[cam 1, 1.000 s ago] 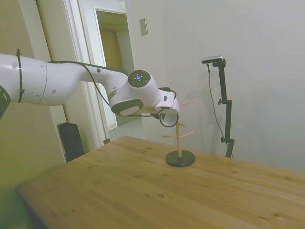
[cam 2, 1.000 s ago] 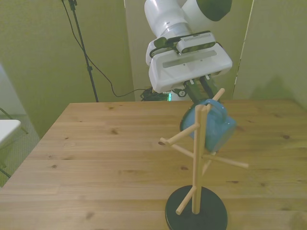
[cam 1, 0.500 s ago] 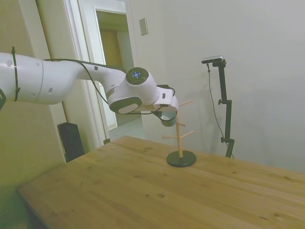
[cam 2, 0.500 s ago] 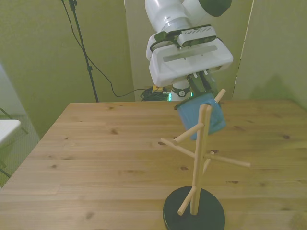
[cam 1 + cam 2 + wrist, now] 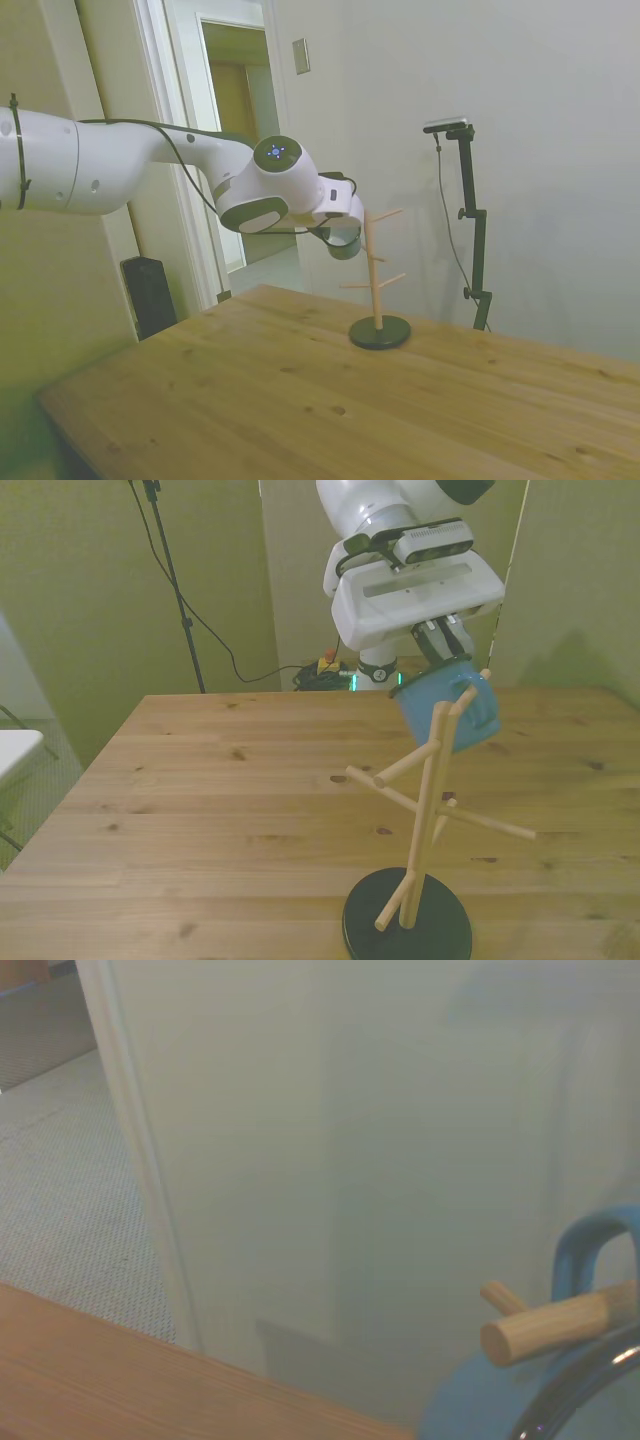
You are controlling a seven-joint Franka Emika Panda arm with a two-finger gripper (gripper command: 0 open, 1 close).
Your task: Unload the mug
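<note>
Since the earlier frames the mug (image 5: pixel 447 704) has been raised and carried toward the front view's right; the peg rack (image 5: pixel 418 830) has been tipped that way too.

Nearest in the front view, the rack's round dark base (image 5: pixel 407 927) is seen close to the near edge of the bench (image 5: pixel 200 810), with bare planked wood open across the front view's left. The rack's pale round post and its slanted dowel pegs are seen leaning. The topmost peg (image 5: pixel 466 695) is still threaded through the mug's loop handle, as shown in the wrist view (image 5: pixel 560 1325).

Beyond, the mug is held in the air at the top of the rack, tilted, with its dark-rimmed mouth turned up and toward the front view's left. Blue enamel, smooth. The pincer (image 5: pixel 447 645) is pinched on the mug's rim.
</note>
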